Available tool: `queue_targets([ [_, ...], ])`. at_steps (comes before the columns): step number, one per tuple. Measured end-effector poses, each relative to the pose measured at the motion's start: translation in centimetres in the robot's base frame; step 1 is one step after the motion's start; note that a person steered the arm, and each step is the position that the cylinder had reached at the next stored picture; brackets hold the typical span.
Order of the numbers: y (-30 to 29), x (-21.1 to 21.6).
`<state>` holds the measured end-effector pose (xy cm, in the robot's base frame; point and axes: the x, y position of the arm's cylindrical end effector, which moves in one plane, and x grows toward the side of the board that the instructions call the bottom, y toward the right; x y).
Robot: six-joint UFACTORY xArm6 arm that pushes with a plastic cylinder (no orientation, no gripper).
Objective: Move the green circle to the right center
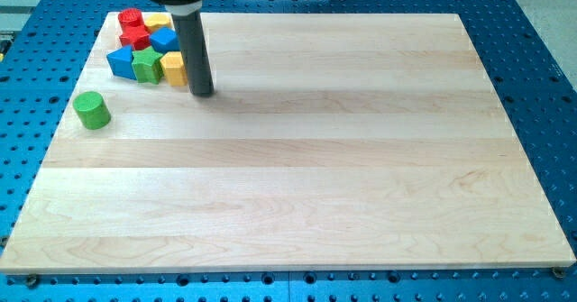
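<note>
Starting at the view's left, the green circle (pixel 91 109) sits alone near the left edge of the wooden board (pixel 306 176), apart from everything else. That suits me, since nothing crowds it and I can get behind it cleanly.

Above it and a little to the right, toward the view's top left corner, the rest of the blocks huddle together: a red cylinder (pixel 132 18), a red block (pixel 136 37), a yellow block (pixel 159 22), a blue block (pixel 164 40), a blue triangle (pixel 119 62), a green star (pixel 146 65) and a yellow block (pixel 173 68) at the cluster's right end.

My tip (pixel 202 93) rests on the board just to the right of that last yellow block, close enough that I cannot tell if it touches. There are no jaws on this rod, so nothing to open or close.

From here my tip is on the wrong side, to the right of the green circle. I judge I must loop round to its left before pushing it across the long bare stretch toward the right centre.
</note>
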<state>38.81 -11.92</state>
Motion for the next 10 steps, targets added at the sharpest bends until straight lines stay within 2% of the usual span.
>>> queue_targets([
  [1,-0.4,5.2],
  [2,-0.9,6.6],
  [3,-6.3,10.4],
  [4,-7.4,11.2],
  [5,-15.4,11.0],
  [6,-17.0,5.3],
  [7,-15.9,1.5],
  [9,1.8,9.4],
  [10,-1.8,12.9],
])
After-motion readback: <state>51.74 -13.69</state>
